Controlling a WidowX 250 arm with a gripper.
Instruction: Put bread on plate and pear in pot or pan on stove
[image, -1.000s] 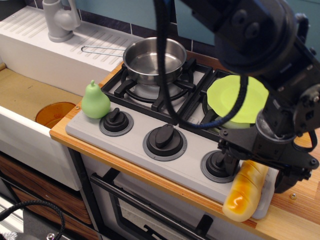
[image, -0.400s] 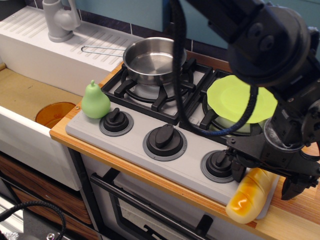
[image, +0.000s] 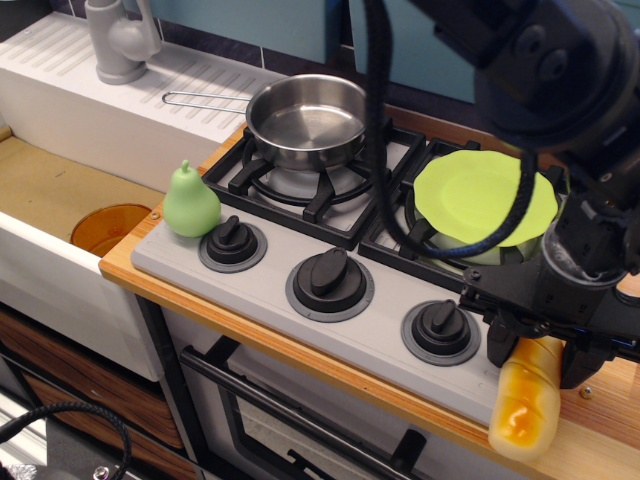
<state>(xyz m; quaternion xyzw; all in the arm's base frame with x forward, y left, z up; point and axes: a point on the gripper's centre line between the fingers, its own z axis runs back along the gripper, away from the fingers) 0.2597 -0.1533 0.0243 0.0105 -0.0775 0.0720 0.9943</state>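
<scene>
Since a second ago, the big black arm has slid to the right, and the bread (image: 525, 398) has gone with it. Before, the loaf lay slanted by the right knob. Now it points almost straight down at the front right corner of the stove (image: 350, 320), with its shiny end hanging over the wooden counter (image: 600, 400) edge.

Only one view is given. The arm comes down from the top right, with a thick black cable looping in front of it. The gripper (image: 532, 352) hangs low at the right edge, fingers pointing down. One black finger sits on each side of the loaf's top end, pinching it.

The plate (image: 485, 198) rests on the right burner and has nothing on it. The pan (image: 308, 118) sits on the left burner, shiny inside and empty, its thin handle poking out to the left. The pear (image: 190, 203) stands upright on the stove's front left corner, just beside the left knob. An orange cup (image: 108, 228) sits down in the sink (image: 60, 190) on the left.
</scene>
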